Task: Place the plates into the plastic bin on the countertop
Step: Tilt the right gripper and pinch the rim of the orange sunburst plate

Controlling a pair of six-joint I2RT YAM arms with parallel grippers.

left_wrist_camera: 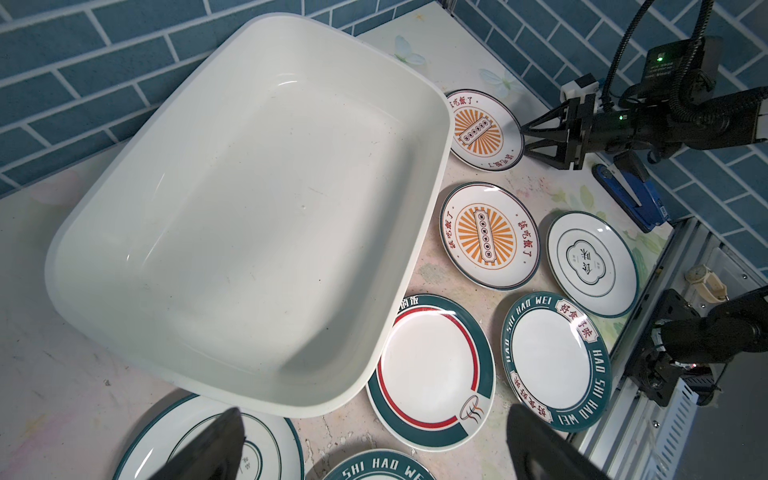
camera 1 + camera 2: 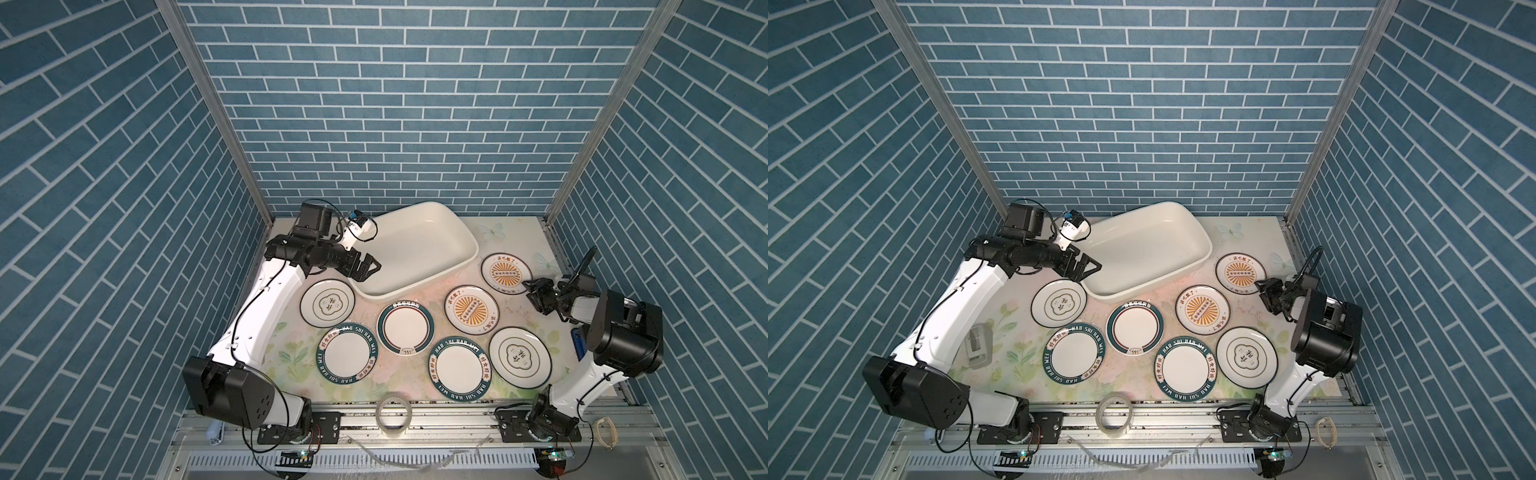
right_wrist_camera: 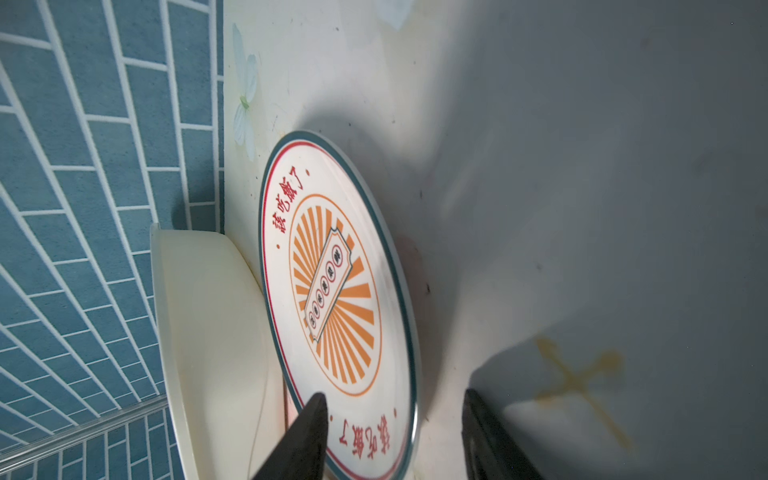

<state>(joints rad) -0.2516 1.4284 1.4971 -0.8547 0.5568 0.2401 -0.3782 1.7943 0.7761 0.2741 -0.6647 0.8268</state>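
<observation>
Several round white plates lie flat on the flowered countertop point(image 2: 503, 239) in front of the empty white plastic bin point(image 2: 415, 249) point(image 1: 249, 199). In both top views my left gripper point(image 2: 371, 266) point(image 2: 1093, 266) hangs open over the bin's near left rim. Its wrist view shows nothing between the fingertips of the left gripper point(image 1: 374, 409). My right gripper point(image 2: 530, 291) point(image 2: 1262, 289) is at the near right edge of the far sunburst plate point(image 2: 506, 274) point(image 3: 332, 282). Its jaws stand apart astride that rim, one finger point(image 3: 309, 424) over the plate face, the other beside it.
A clear tape roll point(image 2: 393, 415) stands on the front rail. A blue stapler point(image 1: 631, 199) lies by the right wall behind my right arm. A grey object point(image 2: 978, 340) sits under my left arm. Blue brick walls close in three sides.
</observation>
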